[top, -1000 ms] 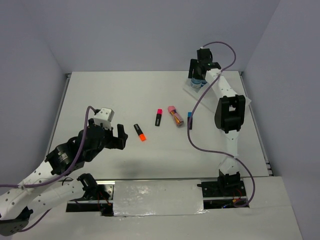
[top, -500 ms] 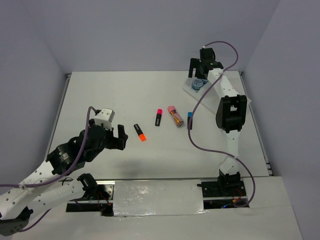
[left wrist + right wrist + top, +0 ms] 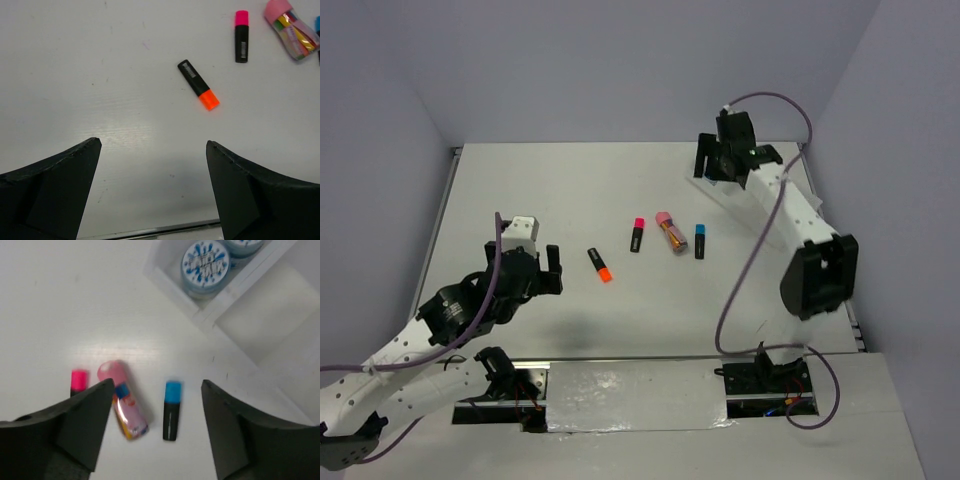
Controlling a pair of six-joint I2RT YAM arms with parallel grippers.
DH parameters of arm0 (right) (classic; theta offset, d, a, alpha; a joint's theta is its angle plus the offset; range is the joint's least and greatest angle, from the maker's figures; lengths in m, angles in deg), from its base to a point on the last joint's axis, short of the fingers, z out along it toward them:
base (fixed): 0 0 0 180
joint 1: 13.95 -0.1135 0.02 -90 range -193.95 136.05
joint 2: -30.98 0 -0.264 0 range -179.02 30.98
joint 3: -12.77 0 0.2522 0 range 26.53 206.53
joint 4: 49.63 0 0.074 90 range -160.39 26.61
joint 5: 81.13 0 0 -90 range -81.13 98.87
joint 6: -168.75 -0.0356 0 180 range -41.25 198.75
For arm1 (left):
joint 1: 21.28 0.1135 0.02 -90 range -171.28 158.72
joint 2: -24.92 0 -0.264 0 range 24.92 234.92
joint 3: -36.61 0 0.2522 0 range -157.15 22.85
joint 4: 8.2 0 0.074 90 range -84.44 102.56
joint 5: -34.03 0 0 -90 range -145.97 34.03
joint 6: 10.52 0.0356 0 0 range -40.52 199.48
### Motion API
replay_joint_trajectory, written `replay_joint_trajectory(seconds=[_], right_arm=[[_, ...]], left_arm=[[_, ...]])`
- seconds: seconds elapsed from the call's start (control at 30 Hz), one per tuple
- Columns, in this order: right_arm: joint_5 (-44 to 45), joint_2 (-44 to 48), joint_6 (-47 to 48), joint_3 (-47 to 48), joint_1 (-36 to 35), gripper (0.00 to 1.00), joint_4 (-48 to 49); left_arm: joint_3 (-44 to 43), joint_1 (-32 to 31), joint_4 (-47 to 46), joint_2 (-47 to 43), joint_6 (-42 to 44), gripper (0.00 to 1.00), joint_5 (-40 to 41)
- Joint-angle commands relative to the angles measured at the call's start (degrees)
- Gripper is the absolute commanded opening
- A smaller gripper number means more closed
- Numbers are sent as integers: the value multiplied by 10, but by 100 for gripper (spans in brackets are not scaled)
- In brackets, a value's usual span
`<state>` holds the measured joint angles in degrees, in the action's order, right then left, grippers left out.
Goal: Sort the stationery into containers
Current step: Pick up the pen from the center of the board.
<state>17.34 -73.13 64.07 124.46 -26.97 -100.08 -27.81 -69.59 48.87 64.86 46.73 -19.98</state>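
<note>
White surface (image 3: pixel 570 190): two blue rolls (image 3: pixel 205 263) in tray (image 3: pixel 172 290); blue-capped marker (image 3: pixel 171 410), pink-capped tube (image 3: pixel 122 402) near tray. Right hand (image 3: pixel 157 385) wide, empty; left hand (image 3: pixel 152 144) wide, empty.

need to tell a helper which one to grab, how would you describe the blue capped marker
On the white table, four small items lie in a loose row mid-table. The blue-capped marker is at its right end, beside the pink-capped tube. Only it has a blue cap, unlike the pink-capped marker and orange-capped marker.

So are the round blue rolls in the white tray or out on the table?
In: both blue rolls lie inside one walled compartment of the tray.
</note>
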Motion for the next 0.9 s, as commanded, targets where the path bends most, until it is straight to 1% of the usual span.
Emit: replay_joint_trajectory(seconds=[0.0, 0.03, 0.13, 0.27, 0.57, 0.73, 0.8, 0.87], right_arm=[[-6, 115, -38, -136, -24, 74, 9], [-12, 130, -43, -197, -32, 68, 16], [-23, 163, -50, -281, -50, 63, 42], [-9, 167, -59, -326, -59, 63, 57], [-20, 89, -55, -316, -58, 63, 67], [-16, 24, -51, -286, -58, 62, 63], [-14, 12, -49, -277, -54, 61, 67], [-17, -8, -47, -264, -52, 60, 69]], left_arm=[[-21, 7, 18, -6, -31, 99, 53], [-20, 8, 13, -7, -28, 99, 48], [-15, 9, 5, -15, -22, 99, 34], [-11, 9, 2, -21, -23, 99, 28], [-7, 9, -9, -16, -13, 99, 9], [-9, 9, -8, -4, -11, 99, 8], [-8, 9, -10, -4, -9, 99, 4], [-8, 9, -14, -5, -6, 99, -1]])
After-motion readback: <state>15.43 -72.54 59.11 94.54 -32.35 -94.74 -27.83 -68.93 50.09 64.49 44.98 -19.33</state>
